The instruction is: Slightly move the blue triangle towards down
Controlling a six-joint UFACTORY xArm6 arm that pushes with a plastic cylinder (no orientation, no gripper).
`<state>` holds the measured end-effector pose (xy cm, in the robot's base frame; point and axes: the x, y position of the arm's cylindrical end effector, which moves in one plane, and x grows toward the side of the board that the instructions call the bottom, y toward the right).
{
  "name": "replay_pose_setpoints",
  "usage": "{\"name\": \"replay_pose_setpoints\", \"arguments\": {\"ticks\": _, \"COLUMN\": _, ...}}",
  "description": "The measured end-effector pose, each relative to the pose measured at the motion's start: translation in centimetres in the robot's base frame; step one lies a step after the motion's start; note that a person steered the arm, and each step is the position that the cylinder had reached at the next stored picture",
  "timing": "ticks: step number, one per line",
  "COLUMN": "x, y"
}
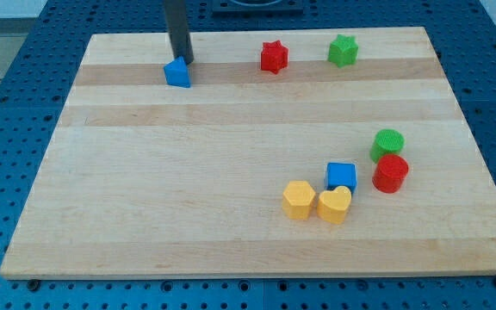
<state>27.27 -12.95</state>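
Observation:
The blue triangle (177, 72) sits near the top left of the wooden board (188, 172). The dark rod comes down from the view's top, and my tip (183, 60) is just above and slightly right of the blue triangle, touching or almost touching its upper edge.
A red star (274, 57) and a green star (343, 50) lie along the top. At the lower right are a green cylinder (388, 143), a red cylinder (391, 173), a blue cube (341, 176), a yellow hexagon (298, 200) and a yellow heart (334, 205).

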Motion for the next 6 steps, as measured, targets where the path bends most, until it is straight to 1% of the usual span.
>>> {"name": "replay_pose_setpoints", "arguments": {"ticks": 1, "x": 1.3, "y": 3.9}}
{"name": "replay_pose_setpoints", "arguments": {"ticks": 2, "x": 1.3, "y": 5.7}}
{"name": "replay_pose_setpoints", "arguments": {"ticks": 3, "x": -1.7, "y": -0.3}}
{"name": "replay_pose_setpoints", "arguments": {"ticks": 4, "x": 2.6, "y": -1.0}}
{"name": "replay_pose_setpoints", "arguments": {"ticks": 5, "x": 4.0, "y": 3.5}}
{"name": "replay_pose_setpoints", "arguments": {"ticks": 6, "x": 5.9, "y": 0.1}}
